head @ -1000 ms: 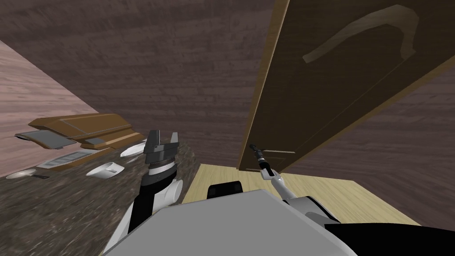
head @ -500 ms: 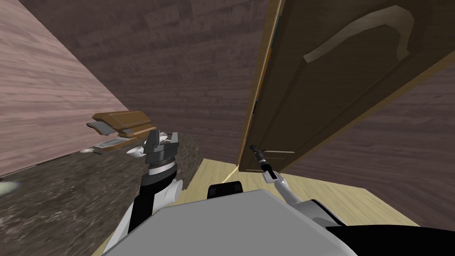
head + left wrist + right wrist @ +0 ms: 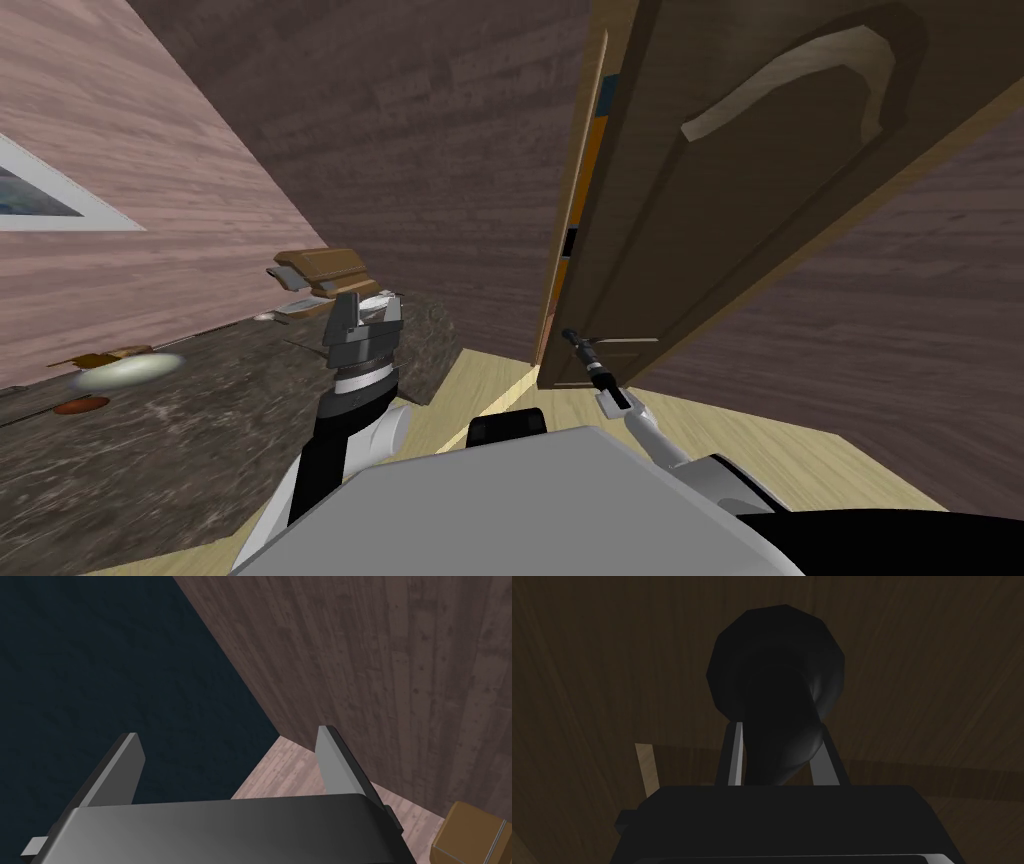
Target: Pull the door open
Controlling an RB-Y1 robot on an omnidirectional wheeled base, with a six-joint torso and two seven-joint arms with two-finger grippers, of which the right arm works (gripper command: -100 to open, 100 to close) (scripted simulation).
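The right gripper point(image 3: 779, 728) is clamped on the dark handle point(image 3: 774, 666) of the brown door point(image 3: 700, 200), which stands ahead, slightly ajar. Step in hand: the pull. The next move calls for drawing the handle back along the door's arc without slipping. The left gripper point(image 3: 228, 735) is released and idle.

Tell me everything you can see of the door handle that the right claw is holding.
The door handle looks black and faintly glossy. It has a round base plate lying flat against the brown wooden door and a thick stem jutting out toward the claw. The right claw is shut on that stem, one thin finger pressing each side. The head view shows the handle close to the door's free edge, where a narrow gap has opened.
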